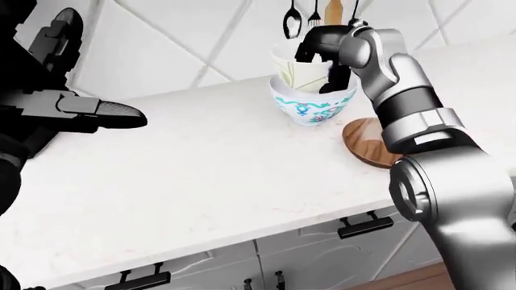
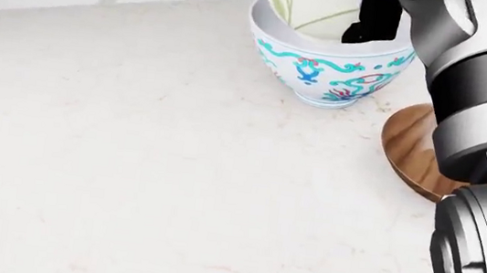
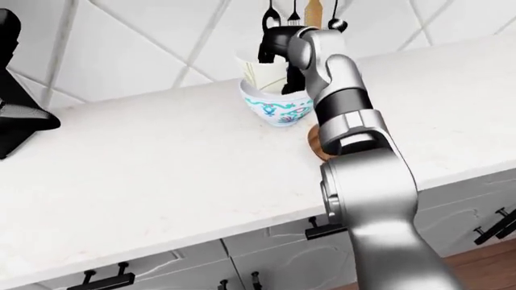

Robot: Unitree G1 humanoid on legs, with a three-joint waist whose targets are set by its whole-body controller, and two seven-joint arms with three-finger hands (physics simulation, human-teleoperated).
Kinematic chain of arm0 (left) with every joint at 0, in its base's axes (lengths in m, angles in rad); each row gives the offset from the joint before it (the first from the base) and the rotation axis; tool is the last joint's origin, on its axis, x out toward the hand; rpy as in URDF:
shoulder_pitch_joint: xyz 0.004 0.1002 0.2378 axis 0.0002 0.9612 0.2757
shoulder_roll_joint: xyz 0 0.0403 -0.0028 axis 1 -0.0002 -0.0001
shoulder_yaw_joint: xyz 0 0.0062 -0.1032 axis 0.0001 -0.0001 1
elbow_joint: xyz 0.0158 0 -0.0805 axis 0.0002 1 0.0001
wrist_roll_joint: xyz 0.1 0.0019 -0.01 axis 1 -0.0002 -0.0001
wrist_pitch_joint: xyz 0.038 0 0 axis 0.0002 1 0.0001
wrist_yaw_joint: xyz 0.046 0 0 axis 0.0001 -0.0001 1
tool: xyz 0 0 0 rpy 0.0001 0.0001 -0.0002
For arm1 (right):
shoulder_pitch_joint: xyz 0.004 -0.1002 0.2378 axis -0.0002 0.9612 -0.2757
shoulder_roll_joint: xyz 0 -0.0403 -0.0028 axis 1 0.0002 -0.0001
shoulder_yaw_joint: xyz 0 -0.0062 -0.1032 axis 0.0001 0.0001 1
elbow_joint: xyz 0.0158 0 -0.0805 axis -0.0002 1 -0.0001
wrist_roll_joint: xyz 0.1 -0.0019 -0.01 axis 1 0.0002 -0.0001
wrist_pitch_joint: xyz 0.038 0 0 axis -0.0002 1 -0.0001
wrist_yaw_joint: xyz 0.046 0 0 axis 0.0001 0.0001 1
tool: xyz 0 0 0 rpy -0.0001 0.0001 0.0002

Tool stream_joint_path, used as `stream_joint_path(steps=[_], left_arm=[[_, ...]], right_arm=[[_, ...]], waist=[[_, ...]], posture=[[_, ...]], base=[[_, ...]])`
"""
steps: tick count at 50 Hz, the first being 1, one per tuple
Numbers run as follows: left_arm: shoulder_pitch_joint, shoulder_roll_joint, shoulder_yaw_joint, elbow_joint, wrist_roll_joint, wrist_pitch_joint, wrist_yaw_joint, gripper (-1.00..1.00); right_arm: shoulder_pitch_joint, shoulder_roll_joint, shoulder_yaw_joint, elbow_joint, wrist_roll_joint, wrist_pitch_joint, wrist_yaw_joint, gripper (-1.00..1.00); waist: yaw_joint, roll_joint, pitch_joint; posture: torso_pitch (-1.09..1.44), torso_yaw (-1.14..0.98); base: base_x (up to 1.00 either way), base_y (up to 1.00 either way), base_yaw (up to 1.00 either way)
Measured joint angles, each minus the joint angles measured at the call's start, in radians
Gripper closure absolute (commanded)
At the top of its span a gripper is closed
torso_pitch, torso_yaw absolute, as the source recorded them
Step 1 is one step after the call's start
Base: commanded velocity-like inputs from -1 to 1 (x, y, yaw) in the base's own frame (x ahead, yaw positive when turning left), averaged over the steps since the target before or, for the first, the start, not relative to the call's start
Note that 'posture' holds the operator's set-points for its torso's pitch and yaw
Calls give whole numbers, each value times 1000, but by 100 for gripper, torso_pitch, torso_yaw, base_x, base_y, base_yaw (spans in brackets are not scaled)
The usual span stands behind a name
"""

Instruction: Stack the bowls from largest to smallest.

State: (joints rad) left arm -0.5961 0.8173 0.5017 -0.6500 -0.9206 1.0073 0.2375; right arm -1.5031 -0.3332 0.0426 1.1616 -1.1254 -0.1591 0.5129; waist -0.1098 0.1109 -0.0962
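Bowls first: the patterned bowl [image 1: 314, 107], white with teal and blue scrollwork, sits on the pale counter [image 1: 201, 181] near the tiled wall [image 1: 177, 42], toward the upper right of your left-eye view. A smaller cream bowl [image 1: 300, 72] with thin green lines is tilted inside its mouth, with its lower edge down in the patterned bowl and its upper rim well above it. Your right hand [image 1: 322, 51] is closed on that cream bowl, dark fingers wrapped over its rim and right side, so the bowl is gripped and not released. In the head view the cream bowl leans against the left inner wall of the patterned one, and the dark fingers [image 2: 377, 17] reach down into the opening on the right.

Just right of the patterned bowl a round wooden board [image 1: 369, 144] lies flat on the counter, partly hidden by your right forearm. Utensils [image 1: 310, 12] hang on the wall above the bowls.

Your left hand [image 1: 92, 112] hovers over the counter at the far left of the left-eye view, well apart from the bowls, fingers stretched out and holding nothing. Below the counter edge you see pale cabinet fronts with dark handles [image 1: 367, 225].
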Motion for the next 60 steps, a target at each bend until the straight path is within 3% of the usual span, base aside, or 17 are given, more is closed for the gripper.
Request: stream_joint_path(steps=[7,12,24,43,46,53,60], left_arm=[[1,-15,-1,-1,17,-12,-13,-100],[-2,-17,1,-7,18,-22,-12,-100],[6,-6,8,-7,8,-17,-9,-100],[29,-14,24,-16,11,-25,-15,-100],[30,-13,26,-18,6,-27,-13,-100],[33,-16,21,-16,9,-31,-15,-100],[27,-10,25,-14,3,-33,-12,-100]], right_arm=[[7,-9,-5,4,-34,52,-4,100],[3,-12,-8,21,-43,61,-24,78],[9,1,-6,35,-47,63,-61,51],[44,13,3,66,-68,68,-153,36],[50,13,3,76,-73,72,-187,29],[51,14,3,75,-76,73,-205,-15],[43,9,0,64,-73,71,-204,-15]], waist=[[-2,1,-2],[-5,3,-5],[-7,5,-6],[-2,2,-7],[0,2,-8],[1,2,-9],[2,0,-12]], posture=[[-22,-9],[-22,-9],[-22,-9],[-22,-9],[-22,-9],[-22,-9],[-22,-9]], base=[[0,0,0],[0,0,0],[0,0,0],[0,0,0],[0,0,0],[0,0,0],[0,0,0]])
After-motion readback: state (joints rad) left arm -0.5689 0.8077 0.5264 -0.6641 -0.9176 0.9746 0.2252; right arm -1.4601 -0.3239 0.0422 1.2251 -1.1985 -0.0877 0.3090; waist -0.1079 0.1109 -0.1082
